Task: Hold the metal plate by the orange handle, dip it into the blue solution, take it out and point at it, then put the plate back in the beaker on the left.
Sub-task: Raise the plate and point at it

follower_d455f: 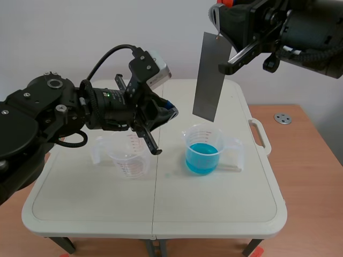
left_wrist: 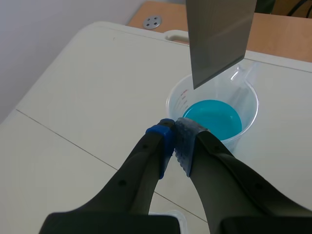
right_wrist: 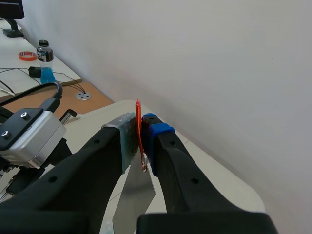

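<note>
Only the right wrist view shows us the grasp: the right gripper (right_wrist: pixel 140 134) is clamped on the thin orange handle (right_wrist: pixel 138 114), and the metal plate (right_wrist: pixel 134 204) hangs below its fingers. The scene view gives us what that view hides. The right arm is raised across the far right, and the plate hangs upright in the air just above the beaker (follower_d455f: pixel 195 136) of blue solution (follower_d455f: pixel 201 158), its lower edge clear of the rim. In the left wrist view the left gripper (left_wrist: pixel 174 131) is pinched closed on nothing, pads touching, aimed at that beaker. In the scene the left arm extends low over the empty beaker (follower_d455f: pixel 127 160) at the left of the worktop (follower_d455f: pixel 214 209).
</note>
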You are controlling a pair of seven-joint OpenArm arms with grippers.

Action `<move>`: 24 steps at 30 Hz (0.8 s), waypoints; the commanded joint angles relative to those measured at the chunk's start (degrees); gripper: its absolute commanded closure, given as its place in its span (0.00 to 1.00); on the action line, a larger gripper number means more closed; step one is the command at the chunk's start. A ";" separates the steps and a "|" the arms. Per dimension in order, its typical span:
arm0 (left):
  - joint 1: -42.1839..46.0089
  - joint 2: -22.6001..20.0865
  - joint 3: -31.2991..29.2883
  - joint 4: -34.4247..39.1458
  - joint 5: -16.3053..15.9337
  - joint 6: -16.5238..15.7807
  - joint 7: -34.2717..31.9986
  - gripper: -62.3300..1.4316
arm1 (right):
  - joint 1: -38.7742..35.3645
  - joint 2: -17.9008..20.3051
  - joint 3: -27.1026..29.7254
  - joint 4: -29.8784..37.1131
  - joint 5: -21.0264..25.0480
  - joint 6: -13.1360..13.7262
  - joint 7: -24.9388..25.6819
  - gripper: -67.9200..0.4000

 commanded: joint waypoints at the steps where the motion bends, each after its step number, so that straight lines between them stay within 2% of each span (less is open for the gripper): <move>1: -0.96 0.57 -0.26 1.25 -0.22 -0.33 -0.59 0.96 | 0.55 0.44 0.09 1.22 0.90 0.31 0.76 0.98; 16: -0.96 0.72 -0.26 1.25 1.68 -0.42 -0.59 0.96 | 0.55 0.44 0.09 1.22 1.68 0.31 -0.28 0.98; 24: -0.94 0.68 -0.26 1.25 1.64 -0.35 -0.70 0.96 | 0.55 0.44 0.09 1.22 1.68 0.31 -0.31 0.98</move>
